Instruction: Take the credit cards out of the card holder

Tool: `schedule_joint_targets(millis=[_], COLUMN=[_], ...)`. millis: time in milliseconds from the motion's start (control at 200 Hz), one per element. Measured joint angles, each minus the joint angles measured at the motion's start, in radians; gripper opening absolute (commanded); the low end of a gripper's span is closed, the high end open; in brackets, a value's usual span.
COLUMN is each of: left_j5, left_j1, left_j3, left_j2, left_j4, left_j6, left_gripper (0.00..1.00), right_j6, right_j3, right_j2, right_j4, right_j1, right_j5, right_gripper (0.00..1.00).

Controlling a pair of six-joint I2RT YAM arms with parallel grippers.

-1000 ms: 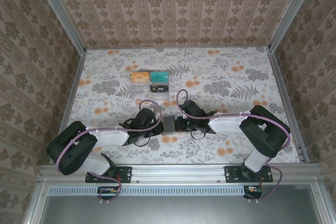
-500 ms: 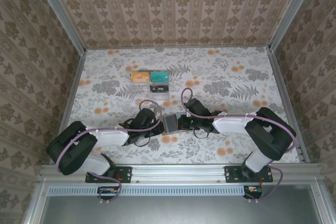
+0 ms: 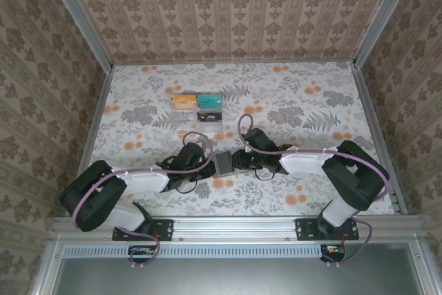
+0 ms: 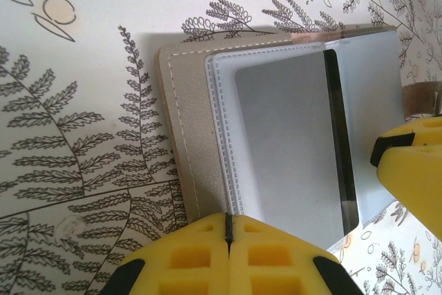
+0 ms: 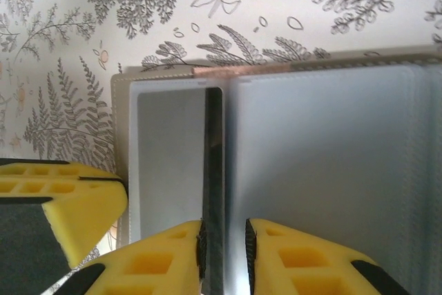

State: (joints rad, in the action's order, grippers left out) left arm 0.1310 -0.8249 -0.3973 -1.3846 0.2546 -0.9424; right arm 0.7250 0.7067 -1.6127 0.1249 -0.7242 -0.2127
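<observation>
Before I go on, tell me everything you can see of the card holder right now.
The card holder lies open on the floral table. Its cover looks like soft tan leather with pale stitching along the edge; inside are frosted, greyish plastic sleeves. One grey card with a dark stripe along one edge lies flat in a sleeve. The left fingers are shut at its near edge; the right fingers are at the card's dark-striped edge with a small gap between them.
</observation>
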Motion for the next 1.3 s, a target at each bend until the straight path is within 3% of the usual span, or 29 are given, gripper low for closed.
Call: schedule_joint_targets(millis=[440,570,675,1300], left_j5=[0.0,0.0,0.0,0.0], left_j1=[0.0,0.0,0.0,0.0], left_j3=[0.0,0.0,0.0,0.011], left_j2=[0.0,0.0,0.0,0.029], left_j4=[-0.001,-0.001,-0.001,-0.024], left_j6=[0.0,0.0,0.0,0.0], left_gripper=[0.0,0.0,0.0,0.0], right_j6=[-0.01,-0.002,0.013,-0.003], right_j3=[0.039,0.039,0.039,-0.034], right_j2=[-0.083,-0.092,-0.096,0.0], right_j4=[0.037,0.06,0.062,0.032], right_j1=[0.002,0.002,0.002,0.081], right_j5=[-0.04,-0.061,-0.065,-0.057], right_gripper=[0.22,0.14,0.0,0.0])
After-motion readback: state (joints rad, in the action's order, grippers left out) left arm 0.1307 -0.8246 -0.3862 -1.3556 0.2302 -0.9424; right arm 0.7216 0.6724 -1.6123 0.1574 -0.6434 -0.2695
